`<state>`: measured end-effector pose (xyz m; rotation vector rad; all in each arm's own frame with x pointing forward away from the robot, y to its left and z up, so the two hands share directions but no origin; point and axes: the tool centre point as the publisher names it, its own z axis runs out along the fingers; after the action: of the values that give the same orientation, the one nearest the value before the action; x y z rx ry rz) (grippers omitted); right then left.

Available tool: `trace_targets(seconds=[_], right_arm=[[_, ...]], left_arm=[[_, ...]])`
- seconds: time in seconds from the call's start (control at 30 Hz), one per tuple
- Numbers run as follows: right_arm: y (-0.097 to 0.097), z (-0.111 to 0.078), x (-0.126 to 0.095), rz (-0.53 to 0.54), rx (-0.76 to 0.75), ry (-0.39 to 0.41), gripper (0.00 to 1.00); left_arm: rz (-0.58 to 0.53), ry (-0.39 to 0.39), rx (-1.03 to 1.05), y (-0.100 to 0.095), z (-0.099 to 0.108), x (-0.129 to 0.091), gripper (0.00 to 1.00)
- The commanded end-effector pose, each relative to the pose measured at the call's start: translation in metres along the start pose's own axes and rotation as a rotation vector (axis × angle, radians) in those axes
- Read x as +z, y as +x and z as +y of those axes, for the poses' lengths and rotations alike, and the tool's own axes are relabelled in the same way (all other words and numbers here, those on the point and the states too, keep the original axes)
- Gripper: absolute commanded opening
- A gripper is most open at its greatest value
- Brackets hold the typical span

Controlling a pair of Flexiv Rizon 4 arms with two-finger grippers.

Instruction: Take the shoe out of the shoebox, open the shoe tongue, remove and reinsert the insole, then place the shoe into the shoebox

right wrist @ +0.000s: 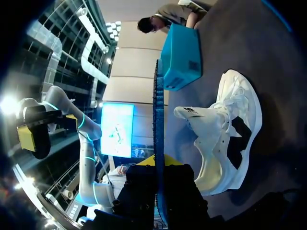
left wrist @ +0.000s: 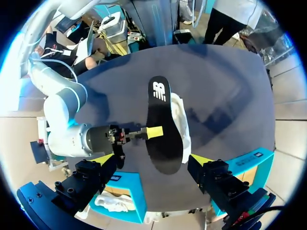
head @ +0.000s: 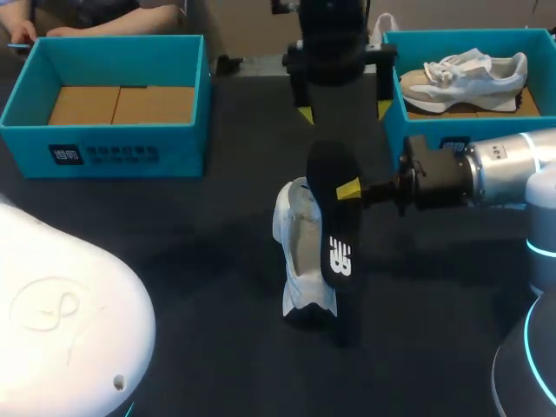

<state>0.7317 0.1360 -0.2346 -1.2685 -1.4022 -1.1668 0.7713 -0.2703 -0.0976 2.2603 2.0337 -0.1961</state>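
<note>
Presently the right gripper (head: 352, 189) is pinching the black insole (head: 330, 217) near its mid-length, with one yellow fingertip lying on the insole's upper face. In the right wrist view the insole runs edge-on between the two fingers. The insole is held clear of the table (head: 174, 243). It sits directly above and slightly to one side of the white shoe (head: 295, 252), with its printed end toward the camera in the head view. The shoe rests on the table near the middle, out of both boxes. Its mouth is wide open and its tongue is pulled forward, as the right wrist view shows. The right arm (head: 504, 169) comes in level from the right edge, passing in front of the right shoebox (head: 434, 139). That box is blue and holds a second shoe (head: 465, 76) of pale grey and beige. The left gripper (head: 343, 111) hangs above the far side of the table beyond the shoe, its fingers spread wide with nothing between them. Its wrist view looks straight down on the insole and the shoe. The left shoebox (head: 104, 152), also blue, stands well apart at the far left corner and shows a brown cardboard floor.
</note>
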Motion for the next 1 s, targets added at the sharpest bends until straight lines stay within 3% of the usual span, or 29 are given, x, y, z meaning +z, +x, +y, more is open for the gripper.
trace_targets(seconds=[0.03, 0.23, 1.0], right_arm=[[-0.0003, 0.0031, 0.0017, -0.001, -0.004, 0.002, 0.00], [0.0020, 0.0051, -0.0020, -0.009, -0.007, -0.011, 0.00], [0.0063, 0.0064, -0.0072, -0.021, -0.012, -0.008, 0.00]], left_arm=[[0.223, -0.008, -0.015, -0.0084, 0.0055, 0.0048, 1.00], [0.171, -0.055, -0.076, -0.0128, 0.0081, 0.0029, 1.00], [0.117, -0.050, -0.118, -0.0140, 0.0091, 0.0084, 1.00]])
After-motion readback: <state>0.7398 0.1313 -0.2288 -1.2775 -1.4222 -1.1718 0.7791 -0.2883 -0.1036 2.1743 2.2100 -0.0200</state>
